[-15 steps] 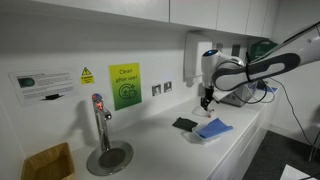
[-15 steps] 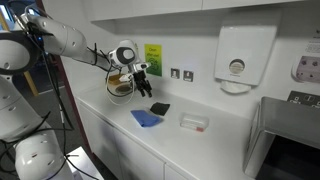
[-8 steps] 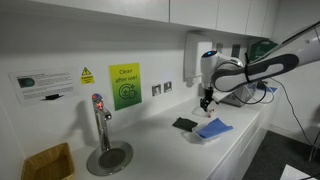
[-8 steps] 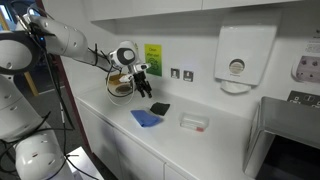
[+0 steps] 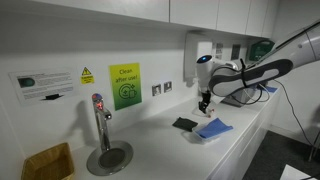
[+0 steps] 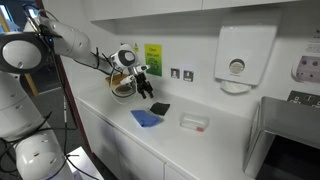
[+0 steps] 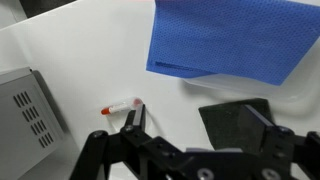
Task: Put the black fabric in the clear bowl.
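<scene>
The black fabric (image 5: 184, 124) (image 6: 159, 108) lies flat on the white counter next to the bright blue cloth (image 5: 214, 128) (image 6: 147, 118). In the wrist view the black fabric (image 7: 228, 126) sits between my fingers, with the blue cloth (image 7: 225, 40) above it. The clear bowl (image 6: 194, 122) stands further along the counter, with a small red-tipped tube by it. It is faint in the wrist view (image 7: 122, 105). My gripper (image 5: 204, 101) (image 6: 146, 88) (image 7: 192, 109) is open and empty, hovering above the black fabric.
A tap (image 5: 99, 118) over a round drain (image 5: 108, 157) stands along the counter. A paper towel dispenser (image 6: 237, 65) and sockets (image 6: 181, 73) are on the wall. A grey microwave stands beside the bowl. The counter's front edge runs close to the blue cloth.
My gripper has shifted slightly lower toward the black fabric. Both cloths and the bowl have not moved.
</scene>
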Controlling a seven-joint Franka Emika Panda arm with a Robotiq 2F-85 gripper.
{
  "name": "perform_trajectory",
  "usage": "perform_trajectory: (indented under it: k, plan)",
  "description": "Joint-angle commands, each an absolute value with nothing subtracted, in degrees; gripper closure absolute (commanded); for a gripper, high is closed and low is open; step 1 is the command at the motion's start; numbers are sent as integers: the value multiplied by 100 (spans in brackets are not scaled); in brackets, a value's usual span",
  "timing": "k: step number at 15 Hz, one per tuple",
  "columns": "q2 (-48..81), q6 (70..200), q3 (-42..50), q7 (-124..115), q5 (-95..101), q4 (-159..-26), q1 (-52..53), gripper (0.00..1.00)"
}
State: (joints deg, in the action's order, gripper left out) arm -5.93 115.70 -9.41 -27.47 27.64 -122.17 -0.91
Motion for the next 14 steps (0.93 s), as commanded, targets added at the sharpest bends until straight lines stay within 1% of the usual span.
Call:
perform_trajectory:
  k: [1, 5, 14]
  plan:
    - [-142, 11368, -872, -2969, 3260, -11719, 53, 0]
    - [435, 11319, -810, -3143, 3707, -11212, 202, 0]
    - [1596, 10951, -547, -3141, 3706, -9986, 835, 0]
